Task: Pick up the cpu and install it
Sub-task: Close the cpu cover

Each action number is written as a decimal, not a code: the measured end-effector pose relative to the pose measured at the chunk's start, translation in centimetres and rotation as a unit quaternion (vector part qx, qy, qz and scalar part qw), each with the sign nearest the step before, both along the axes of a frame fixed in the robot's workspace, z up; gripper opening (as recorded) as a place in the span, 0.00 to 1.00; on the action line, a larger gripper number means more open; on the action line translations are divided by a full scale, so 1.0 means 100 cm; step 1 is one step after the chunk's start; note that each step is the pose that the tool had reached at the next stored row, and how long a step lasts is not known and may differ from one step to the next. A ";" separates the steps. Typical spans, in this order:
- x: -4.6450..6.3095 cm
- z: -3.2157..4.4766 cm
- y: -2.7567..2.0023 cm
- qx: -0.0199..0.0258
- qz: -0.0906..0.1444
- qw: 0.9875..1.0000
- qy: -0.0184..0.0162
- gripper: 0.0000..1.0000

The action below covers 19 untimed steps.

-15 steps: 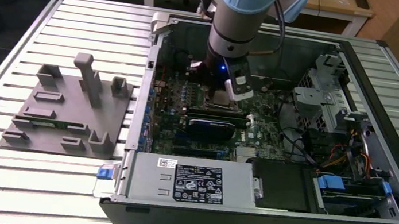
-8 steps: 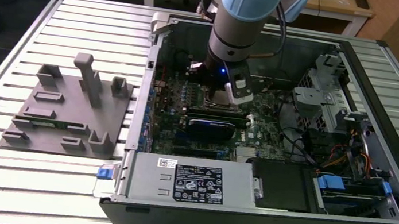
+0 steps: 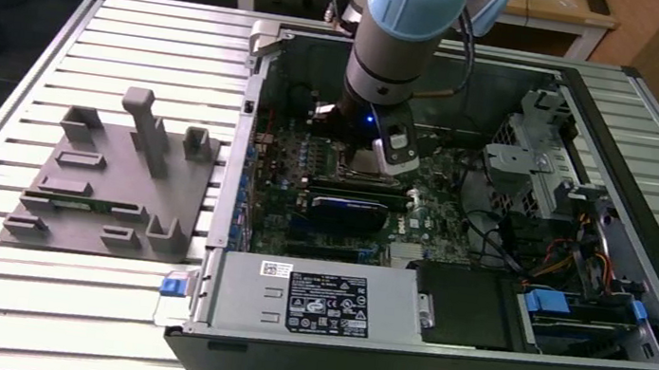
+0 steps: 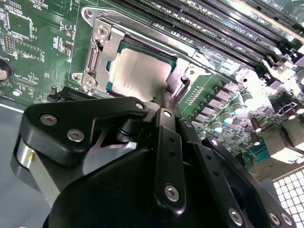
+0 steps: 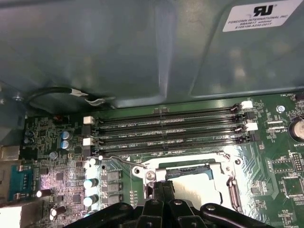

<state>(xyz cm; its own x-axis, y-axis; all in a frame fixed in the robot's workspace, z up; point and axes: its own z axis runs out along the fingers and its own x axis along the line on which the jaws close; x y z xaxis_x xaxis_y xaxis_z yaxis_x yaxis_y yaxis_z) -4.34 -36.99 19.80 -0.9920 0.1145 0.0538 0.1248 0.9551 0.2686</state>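
Cpu [image 4: 140, 71] lies in socket [image 4: 100, 46] (pincer [image 4: 167, 108] at its edge).

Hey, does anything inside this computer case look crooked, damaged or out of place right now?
Nothing stands out. The cpu sits square inside its socket frame on the motherboard, with the claw close over it, and no cable lies across the socket.

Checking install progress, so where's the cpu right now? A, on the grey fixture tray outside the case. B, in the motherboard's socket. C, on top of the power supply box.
B: in the second wrist view the silvery cpu lies inside the metal socket frame on the green motherboard.
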 end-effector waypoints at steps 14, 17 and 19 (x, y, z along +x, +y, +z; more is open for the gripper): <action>0.000 -0.0029 -0.0007 0.000 0.000 1.000 0.000 0.11; 0.001 -0.0029 -0.0006 0.000 0.000 1.000 0.000 0.11; 0.001 -0.0026 -0.0006 0.000 0.000 1.000 0.000 0.11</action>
